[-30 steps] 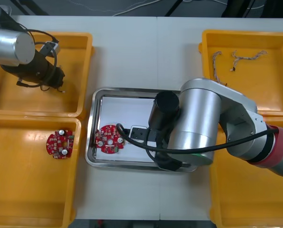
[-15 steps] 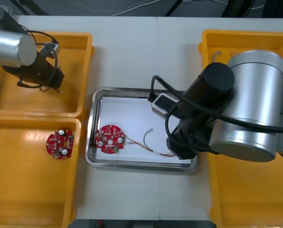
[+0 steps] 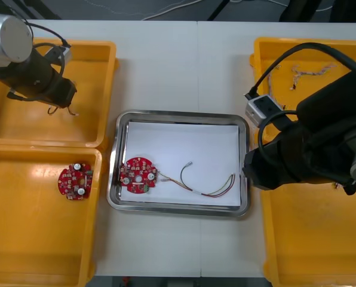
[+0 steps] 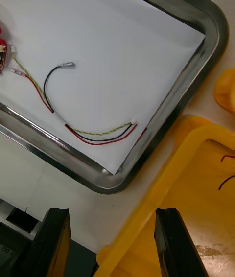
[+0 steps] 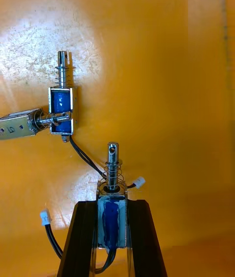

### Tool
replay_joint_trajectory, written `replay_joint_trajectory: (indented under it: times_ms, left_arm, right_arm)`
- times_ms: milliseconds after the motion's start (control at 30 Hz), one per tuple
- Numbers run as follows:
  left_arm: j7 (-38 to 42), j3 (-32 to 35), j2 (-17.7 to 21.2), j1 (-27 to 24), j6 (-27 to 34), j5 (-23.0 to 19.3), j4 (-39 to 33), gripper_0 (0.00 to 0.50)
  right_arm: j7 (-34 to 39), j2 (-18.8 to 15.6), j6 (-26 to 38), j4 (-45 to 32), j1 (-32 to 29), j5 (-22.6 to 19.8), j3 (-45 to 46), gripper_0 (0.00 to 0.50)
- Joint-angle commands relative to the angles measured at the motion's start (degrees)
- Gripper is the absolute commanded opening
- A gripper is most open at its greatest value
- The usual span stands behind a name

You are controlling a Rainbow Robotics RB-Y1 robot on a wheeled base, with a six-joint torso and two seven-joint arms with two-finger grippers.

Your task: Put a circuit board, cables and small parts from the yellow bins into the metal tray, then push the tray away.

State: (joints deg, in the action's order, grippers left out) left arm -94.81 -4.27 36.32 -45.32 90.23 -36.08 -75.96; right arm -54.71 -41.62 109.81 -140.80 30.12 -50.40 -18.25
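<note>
Currently in metal tray: one circuit board at left end; red and yellow cable just beside it. Small parts not yet in tray; left gripper, low in far left yellow bin, pinching small metal part; right gripper spread, empty, above tray's near right corner. Outstanding, by judgement: parts delivery; perhaps more cables; tray push.

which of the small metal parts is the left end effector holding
The small metal part clamped between the left end effector's fingers; the other blue-bodied part lies loose on the yellow bin floor beyond them.
</note>
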Motion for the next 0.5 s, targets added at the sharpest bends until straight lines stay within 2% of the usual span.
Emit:
replay_joint_trajectory:
  times_ms: [33,233,500]
  left_arm:
    - [-2.8,2.7,2.8,-2.2,3.0,-1.3,-4.2,0.0]
    - [-1.0,4.8,3.9,-2.2,9.0,-1.9,-8.5,0.0]
    - [7.5,5.8,4.2,-2.2,18.9,-3.3,-16.1,0.0]
  right_arm:
    - [5.1,-3.7,0.2,-2.8,-4.1,-1.2,5.8,0.5]
    - [7.5,-5.4,0.2,-3.1,-9.6,-3.6,14.1,0.5]
    - [7.6,-6.5,0.2,-2.6,-14.9,-5.1,24.4,0.5]
